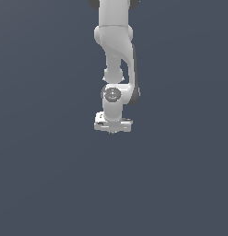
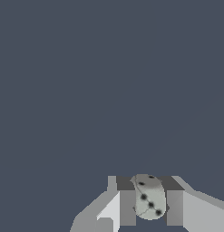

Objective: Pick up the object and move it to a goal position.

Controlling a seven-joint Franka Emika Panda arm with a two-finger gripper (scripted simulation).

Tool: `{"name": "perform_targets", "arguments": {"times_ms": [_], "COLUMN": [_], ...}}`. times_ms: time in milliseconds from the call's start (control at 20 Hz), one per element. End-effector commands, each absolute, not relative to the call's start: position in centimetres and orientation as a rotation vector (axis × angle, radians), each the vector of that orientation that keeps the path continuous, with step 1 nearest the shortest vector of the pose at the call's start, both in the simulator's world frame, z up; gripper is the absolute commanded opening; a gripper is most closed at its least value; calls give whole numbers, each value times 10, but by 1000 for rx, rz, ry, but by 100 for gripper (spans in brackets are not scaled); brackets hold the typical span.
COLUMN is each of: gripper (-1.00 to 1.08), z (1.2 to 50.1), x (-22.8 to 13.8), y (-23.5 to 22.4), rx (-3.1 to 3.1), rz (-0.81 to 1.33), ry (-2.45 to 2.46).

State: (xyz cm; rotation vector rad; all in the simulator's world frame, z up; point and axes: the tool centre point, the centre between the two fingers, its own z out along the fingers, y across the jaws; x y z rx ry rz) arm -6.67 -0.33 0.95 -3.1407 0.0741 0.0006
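In the wrist view the object [image 2: 148,195] is a small, rounded, pale grey-white piece with black dots. It sits between my two grey fingers [image 2: 127,207], which press on it from both sides. My gripper [image 2: 151,206] is shut on it. In the exterior view the white arm hangs straight down in the middle of the picture. The gripper [image 1: 113,129] points downward there. The object shows only as a tiny pale speck [image 1: 113,132] under the hand. The fingers are mostly hidden behind the hand's flange in that view.
A plain dark blue-grey surface [image 1: 51,184] fills both views. No other objects, walls or edges show.
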Motion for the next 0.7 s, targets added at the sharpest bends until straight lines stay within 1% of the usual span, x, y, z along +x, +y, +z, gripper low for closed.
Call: {"name": "perform_targets", "arguments": {"times_ms": [0, 350, 650], "gripper": [-100, -100, -100], "z": [9, 19, 42], "x": [-67, -72, -86], "y": [-3, -13, -38], "rx": [-3141, -3141, -3141], "rz": [0, 0, 0], "ry": [74, 74, 74]}}
